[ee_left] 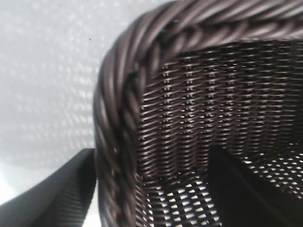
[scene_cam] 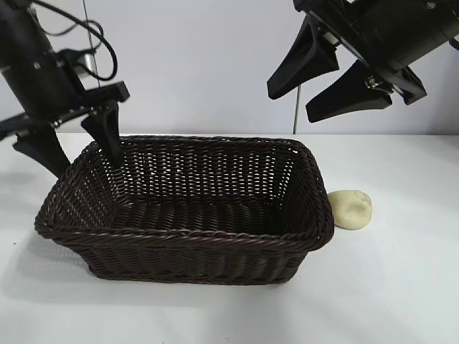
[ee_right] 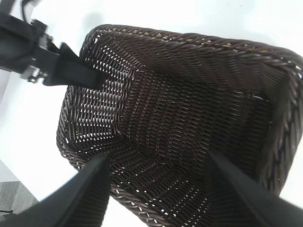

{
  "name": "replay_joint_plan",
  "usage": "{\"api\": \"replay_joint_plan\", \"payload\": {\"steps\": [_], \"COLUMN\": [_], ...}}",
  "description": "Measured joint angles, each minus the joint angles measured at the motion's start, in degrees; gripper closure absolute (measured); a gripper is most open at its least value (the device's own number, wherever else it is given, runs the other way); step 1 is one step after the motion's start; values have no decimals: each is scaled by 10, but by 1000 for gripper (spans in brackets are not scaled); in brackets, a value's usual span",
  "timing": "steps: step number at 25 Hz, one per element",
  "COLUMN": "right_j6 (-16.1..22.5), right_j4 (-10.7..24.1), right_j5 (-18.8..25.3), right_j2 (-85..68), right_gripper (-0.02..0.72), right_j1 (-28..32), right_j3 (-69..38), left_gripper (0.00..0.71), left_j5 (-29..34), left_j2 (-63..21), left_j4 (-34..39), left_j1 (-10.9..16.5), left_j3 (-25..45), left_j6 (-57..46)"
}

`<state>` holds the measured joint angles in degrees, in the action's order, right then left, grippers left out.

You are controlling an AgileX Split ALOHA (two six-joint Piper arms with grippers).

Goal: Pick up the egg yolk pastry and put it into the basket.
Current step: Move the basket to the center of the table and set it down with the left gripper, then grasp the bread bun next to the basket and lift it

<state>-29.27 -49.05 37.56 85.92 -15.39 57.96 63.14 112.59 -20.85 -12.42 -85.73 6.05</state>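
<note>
A: Exterior view: the egg yolk pastry (scene_cam: 350,208) lies on the worktop (scene_cam: 401,287) at the right, just beside the basket (scene_cam: 183,240), not in it. The right gripper (scene_cam: 326,75) hangs parted and empty at upper right.

B: And the left gripper (scene_cam: 75,147)?

A: At the basket's left corner, fingers astride the rim, spread, gripping nothing. If it drags the rim, the basket could slide and roll the pastry away.

Left gripper (scene_cam: 75,147) low, jaws spread — right gripper (scene_cam: 326,82) raised, open.
</note>
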Motion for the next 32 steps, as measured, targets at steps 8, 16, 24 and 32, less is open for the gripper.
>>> {"api": "replay_joint_plan", "payload": {"steps": [8, 16, 24, 32], "right_j6": [15, 26, 27, 27], "right_j4": [0, 20, 26, 34], "right_j5": [0, 3, 8, 12], "right_j2": [0, 1, 1, 1], "right_gripper": [272, 272, 272, 272], "right_j1": [0, 0, 0, 0], "right_j3": [1, 1, 1, 1], "left_gripper": [189, 189, 194, 196], "left_j5": [27, 31, 65, 67], "left_j2": [-87, -88, -104, -241], "left_j4": [89, 158, 164, 177], "left_j1": [0, 72, 110, 108], "left_j3": [0, 0, 0, 117], "left_j6": [-8, -37, -38, -29]}}
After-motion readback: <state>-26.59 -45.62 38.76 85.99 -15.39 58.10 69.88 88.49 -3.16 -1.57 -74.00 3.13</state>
